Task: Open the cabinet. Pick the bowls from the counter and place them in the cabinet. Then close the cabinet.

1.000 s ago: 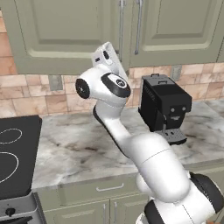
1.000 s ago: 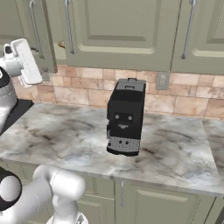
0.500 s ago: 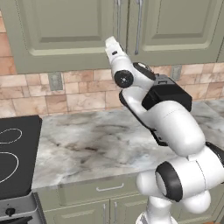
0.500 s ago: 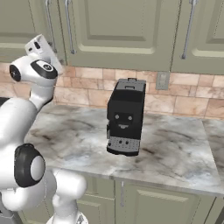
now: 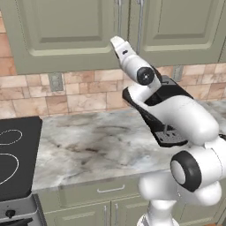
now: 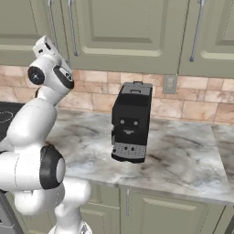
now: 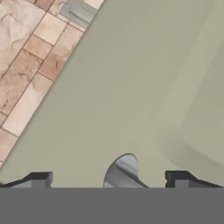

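The arm reaches up from the base toward the cabinet (image 5: 79,35), the olive-green wall unit above the desk (image 5: 101,145). Both raised-panel doors are shut, and their two long silver bar handles (image 5: 140,20) hang side by side at the seam where the doors meet. In the left base view the white hand lies at about 12 o'clock from the arm's elbow, its tip level with the lower ends of those handles. In the hand view the claw (image 7: 109,179) is spread wide, its two dark fingertips (image 7: 37,178) standing well apart at 6 o'clock, and the rounded silver end of a handle (image 7: 122,170) sits between them, close against the green door face; whether a tip touches it cannot be told. A tan brick backsplash (image 7: 26,65) fills the 10 o'clock corner of that view. On the marble-patterned desk a black coffee machine (image 6: 131,121) stands upright near the wall, below a grey wall outlet (image 6: 170,84). A black stovetop (image 5: 13,154) with white rings borders the desk at 9 o'clock in the left base view.
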Robot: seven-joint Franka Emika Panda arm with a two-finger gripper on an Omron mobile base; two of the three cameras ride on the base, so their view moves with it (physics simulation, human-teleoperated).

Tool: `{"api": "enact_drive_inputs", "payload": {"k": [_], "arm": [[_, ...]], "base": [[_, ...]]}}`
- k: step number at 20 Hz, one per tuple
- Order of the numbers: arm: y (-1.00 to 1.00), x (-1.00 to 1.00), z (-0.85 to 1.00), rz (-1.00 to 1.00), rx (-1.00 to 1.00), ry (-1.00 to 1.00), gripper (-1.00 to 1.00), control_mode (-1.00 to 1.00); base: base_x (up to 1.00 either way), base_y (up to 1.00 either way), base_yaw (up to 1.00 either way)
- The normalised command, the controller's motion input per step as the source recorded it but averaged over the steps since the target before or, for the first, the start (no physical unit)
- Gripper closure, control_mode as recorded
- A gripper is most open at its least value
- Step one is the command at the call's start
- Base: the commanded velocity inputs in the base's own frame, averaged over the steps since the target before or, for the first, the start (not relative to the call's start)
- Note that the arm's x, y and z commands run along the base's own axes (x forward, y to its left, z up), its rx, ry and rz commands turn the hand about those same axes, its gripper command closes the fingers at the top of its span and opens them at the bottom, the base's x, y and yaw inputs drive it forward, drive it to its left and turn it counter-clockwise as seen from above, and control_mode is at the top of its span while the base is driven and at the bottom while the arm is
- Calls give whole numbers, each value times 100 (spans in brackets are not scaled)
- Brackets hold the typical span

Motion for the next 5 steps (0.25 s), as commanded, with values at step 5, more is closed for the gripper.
{"api": "enact_drive_inputs", "payload": {"k": [5], "arm": [[-59,100,-12,25,13,3,-100,-100]], "base": [[0,0,0]]}}
